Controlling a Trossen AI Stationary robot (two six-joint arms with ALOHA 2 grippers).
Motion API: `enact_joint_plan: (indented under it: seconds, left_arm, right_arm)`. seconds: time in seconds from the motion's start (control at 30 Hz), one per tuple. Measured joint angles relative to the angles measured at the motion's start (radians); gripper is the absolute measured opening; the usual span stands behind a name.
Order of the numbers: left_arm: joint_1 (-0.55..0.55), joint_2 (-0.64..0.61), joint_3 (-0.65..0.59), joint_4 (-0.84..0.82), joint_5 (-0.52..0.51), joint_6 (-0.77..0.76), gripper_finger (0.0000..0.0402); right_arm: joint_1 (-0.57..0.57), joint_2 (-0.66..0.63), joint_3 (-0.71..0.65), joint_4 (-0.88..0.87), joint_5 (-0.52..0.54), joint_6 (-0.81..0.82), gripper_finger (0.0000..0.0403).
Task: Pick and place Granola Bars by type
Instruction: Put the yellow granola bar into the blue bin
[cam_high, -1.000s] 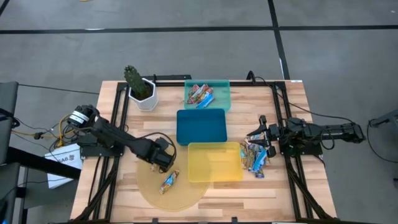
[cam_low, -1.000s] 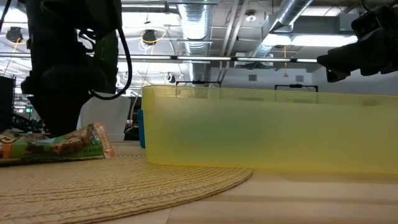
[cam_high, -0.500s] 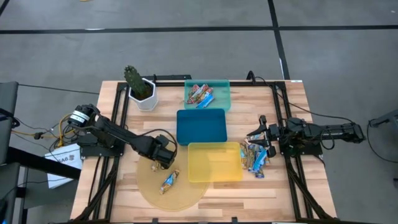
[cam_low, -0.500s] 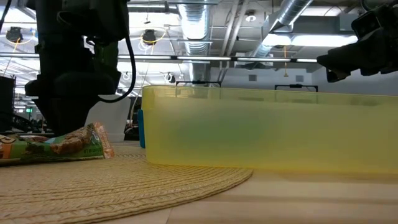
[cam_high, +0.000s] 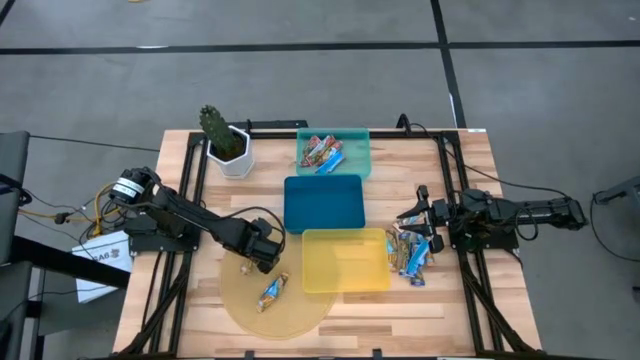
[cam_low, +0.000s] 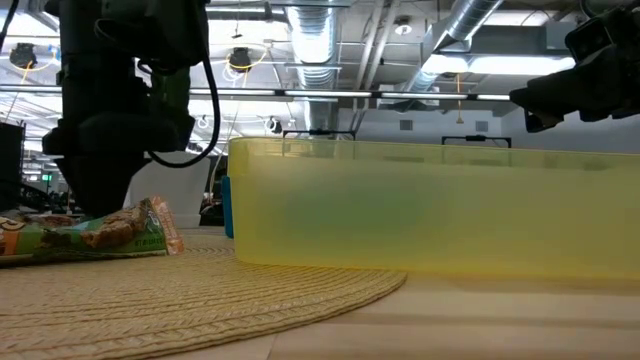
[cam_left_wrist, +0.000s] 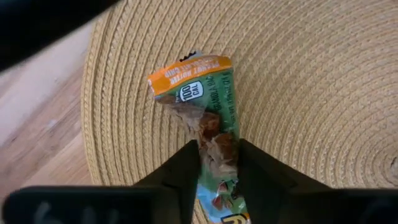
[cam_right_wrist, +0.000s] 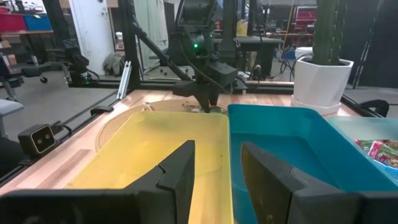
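A green-and-orange granola bar (cam_left_wrist: 208, 118) lies flat on the round woven mat (cam_high: 245, 310) at the table's near left. Another bar, nearer on the mat, shows in the low view (cam_low: 90, 235). My left gripper (cam_left_wrist: 219, 165) points down over the first bar and is closing on it. My right gripper (cam_right_wrist: 217, 180) waits level and open at the table's right edge, with nothing between its fingers. Several more granola bars (cam_high: 412, 252) lie in a loose pile on the table below my right gripper. Others (cam_high: 322, 152) lie in the teal tray (cam_high: 355, 160) at the back. My left gripper is closing on the granola bar with its two fingers, one beside each long edge, about halfway along the wrapper (cam_left_wrist: 217, 146). The fingers come from above, pointing down, and lie across the bar. The bar lies flat on the mat, its orange end (cam_left_wrist: 189, 71) pointing away from the fingers.
A blue tray (cam_high: 323, 203) and a yellow tray (cam_high: 345, 260) stand in a row at the table's middle, the yellow one right beside the mat. A potted cactus (cam_high: 228, 145) stands at the far left. Black frame rails run along both sides.
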Motion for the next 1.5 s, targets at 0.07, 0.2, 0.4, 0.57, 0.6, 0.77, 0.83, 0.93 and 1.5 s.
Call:
enact_joint_plan:
  seconds: [0.07,0.2,0.4,0.57,0.6,0.77,0.83,0.93,1.5]
  left_arm:
    - [0.0,0.0,0.0,-0.001,0.0,0.014,0.007]
    - [0.0,0.0,0.001,-0.001,-0.002,0.034,0.0031]
    - [0.0,-0.001,0.001,-0.002,-0.004,0.079,0.001]
    - [0.001,-0.032,0.0,-0.001,-0.007,0.109,0.0022]
    - [0.001,-0.042,0.0,0.0,-0.007,0.114,0.0024]
    - [0.001,-0.1,0.0,0.026,-0.006,0.162,0.0021]
    - [0.001,-0.126,0.0,0.049,-0.002,0.193,0.0017]
    - [0.001,-0.166,0.0,0.105,0.011,0.242,0.0015]
    - [0.022,-0.333,0.0,0.493,-0.062,0.606,0.0019]
  right_arm:
    - [0.0,0.0,0.0,0.0,0.0,0.0,0.0124]
    - [0.0,0.0,0.0,0.0,0.0,0.0,0.0124]
    - [0.0,0.0,0.0,0.0,0.0,0.0,0.0124]
    - [0.0,0.0,0.0,0.0,0.0,0.0,0.0124]
    - [0.0,0.0,0.0,0.0,0.0,0.0,0.0124]
    - [0.0,0.0,0.0,0.0,0.0,0.0,0.0124]
    - [0.0,0.0,0.0,0.0,0.0,0.0,0.0124]
    - [0.0,0.0,0.0,0.0,0.0,0.0,0.0124]
    - [0.0,0.0,0.0,0.0,0.0,0.0,0.0124]
